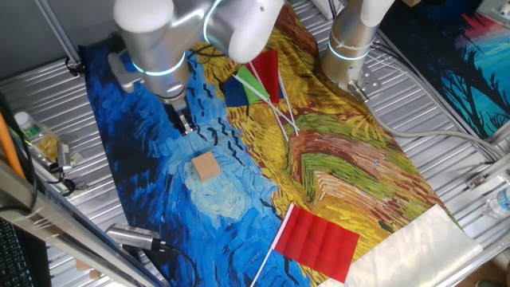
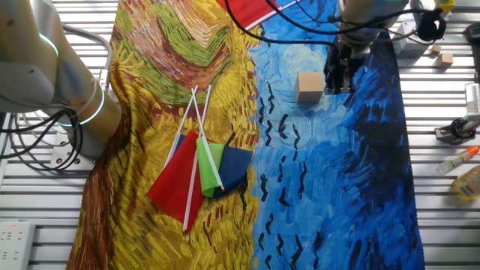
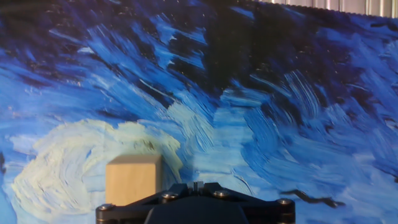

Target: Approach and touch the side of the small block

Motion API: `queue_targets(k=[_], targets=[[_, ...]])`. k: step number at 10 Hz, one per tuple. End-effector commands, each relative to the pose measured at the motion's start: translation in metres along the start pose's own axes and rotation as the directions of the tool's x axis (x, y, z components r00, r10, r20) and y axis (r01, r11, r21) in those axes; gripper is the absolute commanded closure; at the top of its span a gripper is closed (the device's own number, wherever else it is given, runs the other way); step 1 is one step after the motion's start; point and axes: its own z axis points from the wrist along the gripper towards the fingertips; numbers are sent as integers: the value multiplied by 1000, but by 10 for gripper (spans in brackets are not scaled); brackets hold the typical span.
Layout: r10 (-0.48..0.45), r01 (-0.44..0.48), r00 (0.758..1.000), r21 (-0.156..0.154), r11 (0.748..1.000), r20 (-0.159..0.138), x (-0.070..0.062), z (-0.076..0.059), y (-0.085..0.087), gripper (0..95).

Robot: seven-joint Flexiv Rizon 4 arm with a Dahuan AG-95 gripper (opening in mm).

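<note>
The small block sits on the blue swirled part of a painted cloth that covers the middle of the slatted metal table, resting by a pale yellowish swirl in the print. The gripper hangs just beside it, pointing down at the cloth, and from one fixed view there is a sliver of blue showing between the fingertips and the cube, so they look near but not touching. From the other fixed view the gripper stands right next to the block, on its dark-blue side, and I cannot tell there whether the two meet. The fingers look drawn together, with no gap I can make out between them and nothing held. In the hand view the block shows low and left of centre, upright and square on the cloth, with the black base of the hand below it. Further over, on the yellow part of the cloth, lies a bundle of small flags on white sticks, red, green and blue, and a single larger red flag lies apart near the cloth's pale edge.
</note>
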Motion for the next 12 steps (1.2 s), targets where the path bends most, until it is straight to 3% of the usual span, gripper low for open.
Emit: queue_targets(k=[1, 12], targets=[[0, 0, 1000, 0, 1000, 6, -1, 8, 2, 950], [18, -17, 999, -26, 1000, 40, -2, 61, 14, 950]])
